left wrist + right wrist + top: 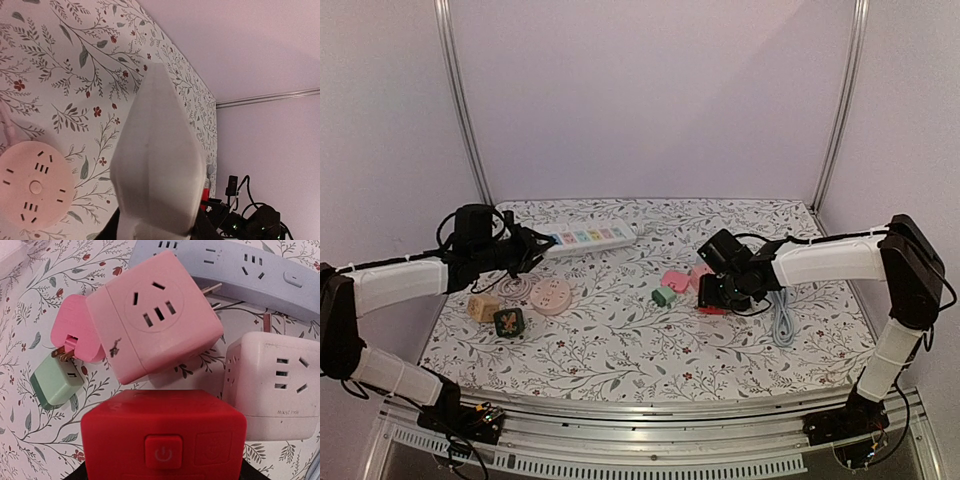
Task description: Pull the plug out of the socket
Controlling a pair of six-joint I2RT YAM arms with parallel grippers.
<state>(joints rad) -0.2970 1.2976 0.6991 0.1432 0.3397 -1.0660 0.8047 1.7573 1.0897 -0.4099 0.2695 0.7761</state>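
My right gripper (715,293) is shut on a red cube socket (162,432) with a power button; only dark jaw edges show beneath it. A pink cube socket (150,315) leans tilted just beyond it, its bare prongs (212,290) pointing toward a blue-grey strip (240,270). A small green plug (55,382) sits with its brass pins against a pink heart-shaped piece (75,325). At the table's far left, my left gripper (530,250) is shut on the end of a white power strip (588,237), which stands in the middle of the left wrist view (155,150) and hides the jaws.
A round pink socket (551,296) lies near the left arm, beside a wooden cube (483,307) and a dark cube (508,321). A white cube socket (272,385) stands right of the red one. A blue cable (782,320) trails toward the front right.
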